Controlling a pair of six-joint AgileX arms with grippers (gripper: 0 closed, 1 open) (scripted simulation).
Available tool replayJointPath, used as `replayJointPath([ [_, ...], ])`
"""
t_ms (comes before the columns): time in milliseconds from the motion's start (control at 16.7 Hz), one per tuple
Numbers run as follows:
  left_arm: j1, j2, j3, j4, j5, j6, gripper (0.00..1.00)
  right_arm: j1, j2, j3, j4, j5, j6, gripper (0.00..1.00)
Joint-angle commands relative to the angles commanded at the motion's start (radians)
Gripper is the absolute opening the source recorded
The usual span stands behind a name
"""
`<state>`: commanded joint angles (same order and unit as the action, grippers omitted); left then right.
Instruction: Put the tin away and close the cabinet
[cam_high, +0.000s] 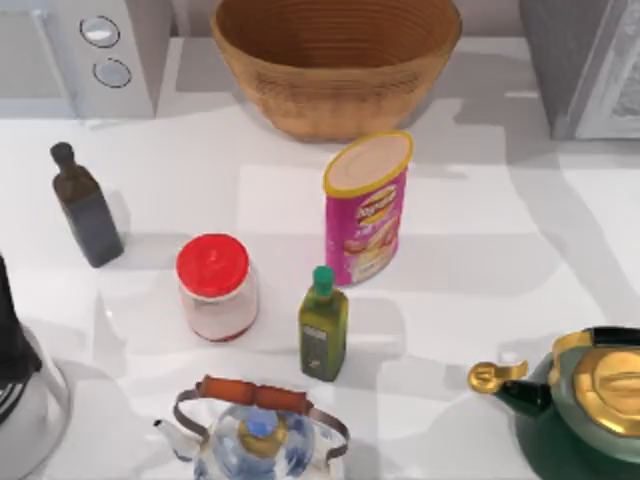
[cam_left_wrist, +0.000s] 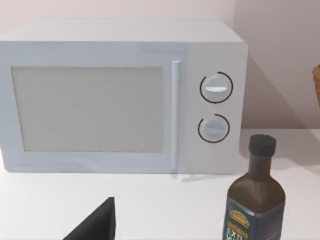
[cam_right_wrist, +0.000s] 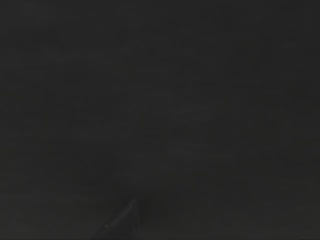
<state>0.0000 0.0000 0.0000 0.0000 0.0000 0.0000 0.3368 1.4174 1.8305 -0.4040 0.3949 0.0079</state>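
**While the tin stands on the tabletop, the cabinet is at the far right**

As the tin (cam_high: 366, 205) is standing upright near the middle of the tabletop (cam_high: 480, 250), it is outside the cabinet (cam_high: 575, 60), which is at the far right corner in the top view. The long axis of the tin is vertical, the lid points up and the bottom rests on the tabletop. It is just in front of the basket (cam_high: 335, 75). The small green bottle (cam_high: 323, 325) stands near it on the front side and the red-lidded jar (cam_high: 215, 285) is to its left.

The left arm (cam_high: 12, 330) is at the left edge of the top view, so the tin lies well apart from it, to the right, with the jar between. The left tool (cam_left_wrist: 95, 222) looks toward the microwave (cam_left_wrist: 120, 95) and the dark bottle (cam_left_wrist: 256, 200), not toward the tin. I cannot tell if this tool is apart or together. The right wrist view is dark, so I cannot tell the state of the right tool either.

I cannot say which arm is nearer. In my judgement the tin, being upright, needs a grasp from the side, across its round body. I cannot tell if the cabinet is open.
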Motion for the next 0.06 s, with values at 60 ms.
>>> replayJointPath([
  [60, 0.0, 0.0, 0.0, 0.0, 0.0, 0.0, 1.0, -0.003, 0.004, 0.003, 0.002, -0.003, 0.0, 1.0],
])
